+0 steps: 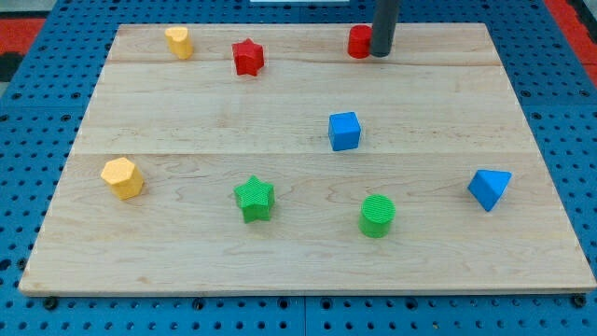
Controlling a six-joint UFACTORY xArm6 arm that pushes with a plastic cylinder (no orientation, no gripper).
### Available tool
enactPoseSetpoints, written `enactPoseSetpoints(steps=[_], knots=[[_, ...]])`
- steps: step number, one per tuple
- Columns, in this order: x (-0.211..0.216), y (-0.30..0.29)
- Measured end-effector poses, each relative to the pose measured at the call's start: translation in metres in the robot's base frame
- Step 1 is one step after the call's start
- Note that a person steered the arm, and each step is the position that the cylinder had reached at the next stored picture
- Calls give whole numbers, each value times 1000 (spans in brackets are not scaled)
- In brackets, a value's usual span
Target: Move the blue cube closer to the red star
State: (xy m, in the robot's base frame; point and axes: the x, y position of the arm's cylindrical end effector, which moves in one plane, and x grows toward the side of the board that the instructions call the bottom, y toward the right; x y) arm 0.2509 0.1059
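The blue cube (pixel 343 131) sits a little right of the board's middle. The red star (pixel 248 57) lies near the view's top, left of centre, up and to the left of the cube. My tip (pixel 380 53) is at the view's top, right of centre, touching the right side of a red block (pixel 359 42) whose shape is partly hidden by the rod. The tip is well above the blue cube and far to the right of the red star.
A yellow block (pixel 179 42) sits at the top left. A yellow hexagonal block (pixel 122 177) lies at the left. A green star (pixel 254 199) and a green cylinder (pixel 377 216) lie near the bottom. A blue triangular block (pixel 489 189) lies at the right. The wooden board (pixel 187 121) lies on a blue pegboard.
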Motion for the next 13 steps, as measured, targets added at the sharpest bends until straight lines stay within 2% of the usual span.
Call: enactPoseSetpoints(steps=[1, 3, 4, 5, 6, 7, 8, 9, 11, 12, 13], knots=[[-2, -20], [153, 17], [177, -15], [177, -24], [181, -69], [152, -49], [184, -40], [193, -72], [138, -71], [107, -93], [125, -94]])
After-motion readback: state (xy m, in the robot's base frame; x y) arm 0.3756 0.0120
